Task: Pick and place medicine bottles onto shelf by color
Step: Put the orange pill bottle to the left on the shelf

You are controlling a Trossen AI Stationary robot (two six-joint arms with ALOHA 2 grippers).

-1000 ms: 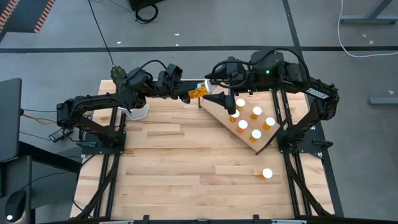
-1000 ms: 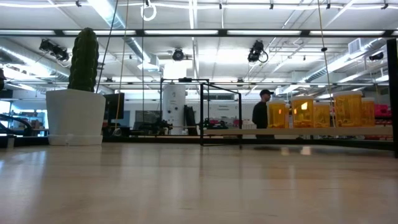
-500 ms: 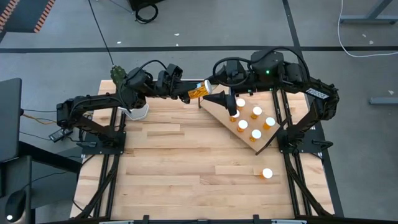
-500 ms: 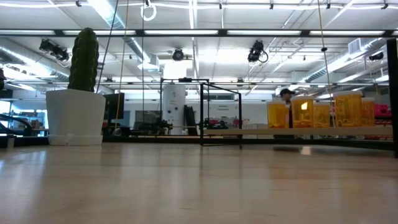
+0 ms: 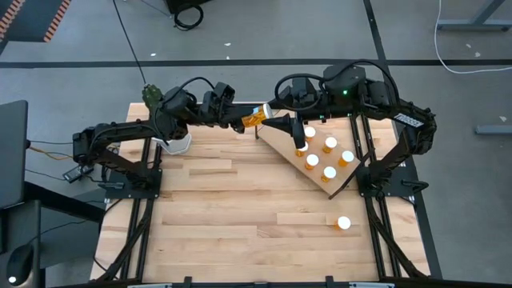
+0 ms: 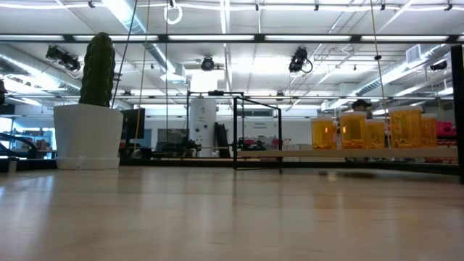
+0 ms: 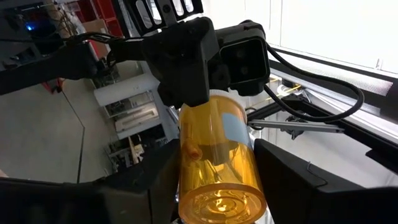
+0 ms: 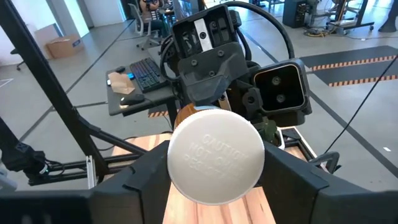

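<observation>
Handover in mid-air at the far desk edge — left gripper [image 5: 242, 122] jaws pinch the amber translucent bottle with white cap [image 5: 256, 117] by its body; right gripper [image 5: 276, 114] jaws flank the cap, contact unclear. Tilted light-wood shelf on black wire frame [image 5: 282, 143] carries six capped bottles. One stray bottle [image 5: 344, 223] stands on the slatted light-wood desk [image 5: 224, 216], near its right edge. White plant pot [image 6: 88, 136] at far left.

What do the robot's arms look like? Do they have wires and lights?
Both arms are black and chunky, built from jointed links. Black cables loop over the left arm and the right arm. A tiny green light glows on the right arm, and a white label sits near its elbow. Each gripper, left gripper and right gripper, has two flat dark fingers and a boxy black camera behind them.
</observation>
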